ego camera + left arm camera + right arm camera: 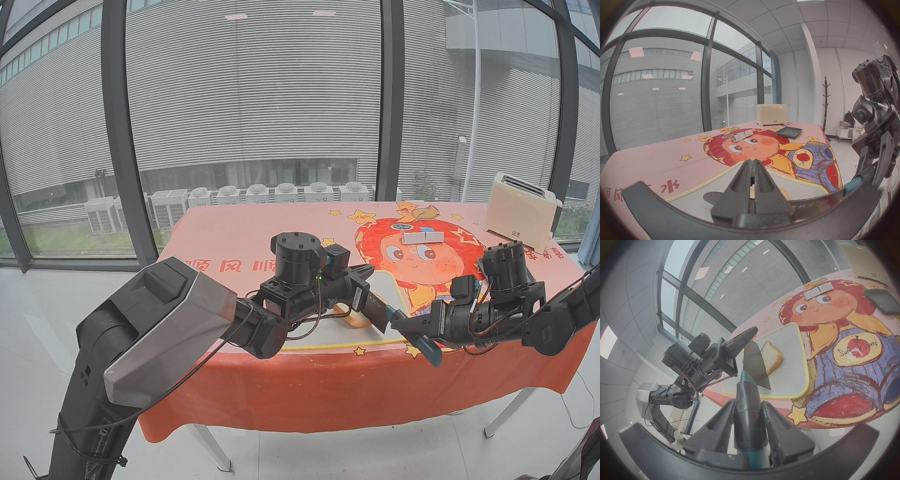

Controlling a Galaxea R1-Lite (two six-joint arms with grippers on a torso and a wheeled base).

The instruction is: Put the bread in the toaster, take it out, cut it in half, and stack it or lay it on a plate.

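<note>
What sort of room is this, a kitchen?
Probably not a kitchen; more likely a test space in an office-type building. Tall windows face another building, the ceiling is panelled, and the toaster sits on a table covered with a cartoon cloth.

Your left gripper (753,162), fingers together, sits over the cutting board (690,200); knife (815,204) blade just beside it, right gripper (871,173) on its handle. Far back: toaster (772,114), dark plate (788,132).
</note>
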